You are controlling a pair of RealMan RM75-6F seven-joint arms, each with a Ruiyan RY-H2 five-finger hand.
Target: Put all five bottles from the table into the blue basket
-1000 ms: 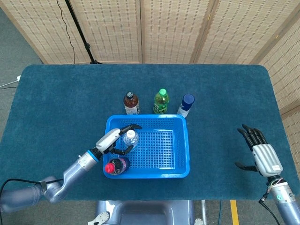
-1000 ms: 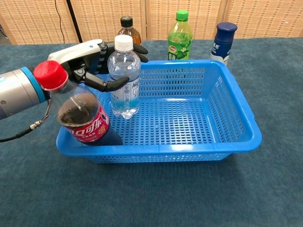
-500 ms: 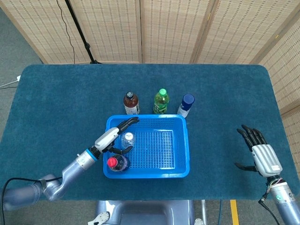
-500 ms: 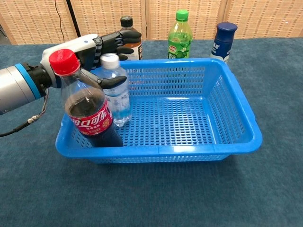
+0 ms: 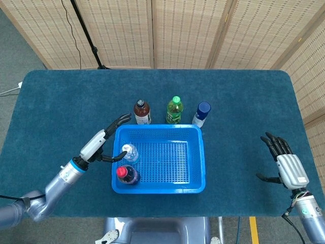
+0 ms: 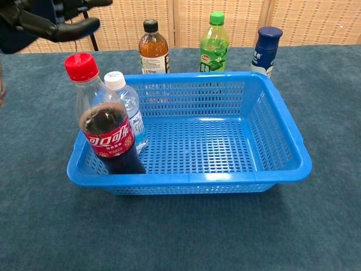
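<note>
The left hand [image 5: 101, 143] hovered empty, fingers [image 5: 121, 120] spread, just left of the blue basket [image 5: 198, 162]. Beside its fingertips, inside the basket, stood the water bottle [image 6: 127, 110] and cola bottle [image 6: 105, 132] (both upright); three bottles [image 5: 173, 111] waited behind. The right hand [image 5: 284, 166] lay open, well apart.

In the chest view only dark fingers [image 6: 67, 27] of the left hand [image 5: 101, 142] are seen, cut off by the top left corner. The right hand [image 5: 285, 165] is missing from that view altogether. The lower parts of the brown tea bottle [image 6: 153, 47], green bottle [image 6: 214, 44] and dark blue bottle [image 6: 265, 48] are hidden behind the far wall of the blue basket [image 6: 282, 141]. The water bottle [image 6: 128, 113] is partly covered by the cola bottle [image 6: 104, 127]. The cola bottle's large label print can be read.
</note>
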